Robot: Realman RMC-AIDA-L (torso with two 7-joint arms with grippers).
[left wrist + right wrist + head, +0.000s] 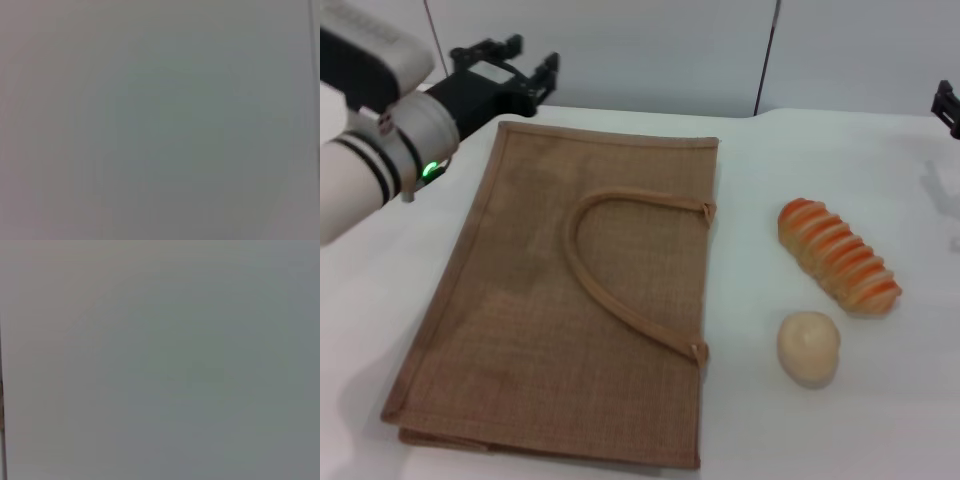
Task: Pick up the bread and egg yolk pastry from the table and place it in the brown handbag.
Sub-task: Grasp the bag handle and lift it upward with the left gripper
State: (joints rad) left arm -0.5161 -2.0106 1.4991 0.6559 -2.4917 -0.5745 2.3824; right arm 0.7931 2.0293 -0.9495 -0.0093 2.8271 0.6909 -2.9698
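Observation:
The brown handbag lies flat on the white table, with its strap handles curving across its upper face. The striped orange and cream bread lies to the right of the bag. The pale round egg yolk pastry sits just in front of the bread. My left gripper hovers above the bag's far left corner, open and empty. Only a black sliver of my right gripper shows at the right edge, far behind the bread. Both wrist views show only a blank grey surface.
The white table ends at a pale wall at the back, where a dark vertical seam runs. My left arm's white forearm reaches in from the left edge.

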